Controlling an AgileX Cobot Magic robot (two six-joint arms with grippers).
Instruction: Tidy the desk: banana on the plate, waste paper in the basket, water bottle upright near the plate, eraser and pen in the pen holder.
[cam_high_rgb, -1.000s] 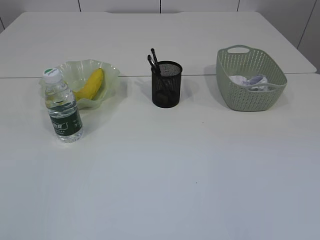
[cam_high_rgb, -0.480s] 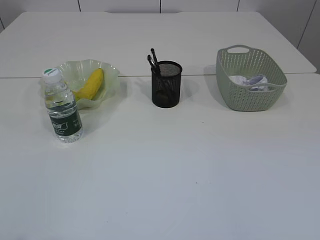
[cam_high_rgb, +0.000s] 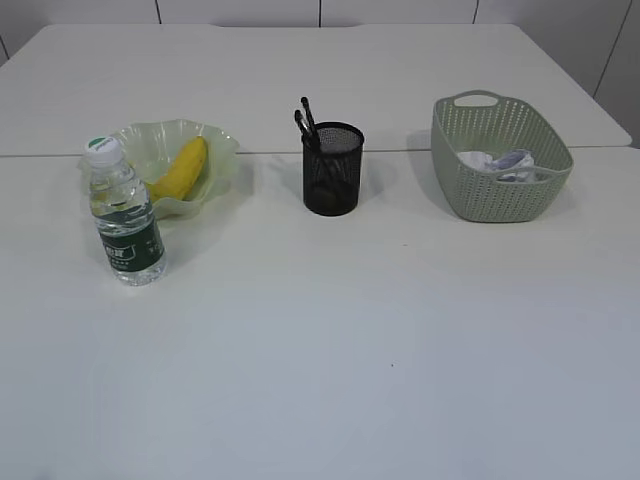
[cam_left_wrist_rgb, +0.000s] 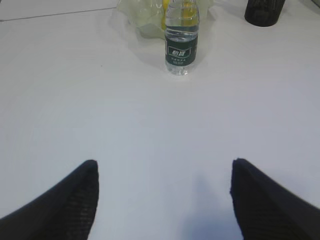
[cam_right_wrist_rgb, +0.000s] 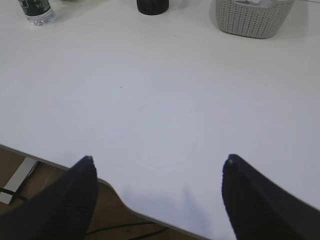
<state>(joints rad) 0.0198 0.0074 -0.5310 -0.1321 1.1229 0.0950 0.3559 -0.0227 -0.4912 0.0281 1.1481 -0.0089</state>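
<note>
Four groups of things stand in a row across the white table (cam_high_rgb: 320, 330), both hands empty.

One yellow banana (cam_high_rgb: 184, 169) lies in the pale green wavy plate (cam_high_rgb: 222, 140) toward the table's left edge, and the water bottle (cam_high_rgb: 124, 213) stands upright just in front of the plate's left side, white cap up, dark green label facing out. At the middle, just in front of the seam, the black mesh pen holder (cam_high_rgb: 333, 169) has dark pens (cam_high_rgb: 305, 118) leaning out to the left; the eraser cannot be seen. Toward the right edge, the crumpled waste paper (cam_high_rgb: 500, 163) sits inside the sage-green basket (cam_high_rgb: 480, 195). Left hand (cam_left_wrist_rgb: 164, 172) hovers over bare table with its fingers spread wide apart; right hand (cam_right_wrist_rgb: 157, 167) hangs likewise spread over the near table edge.
</note>
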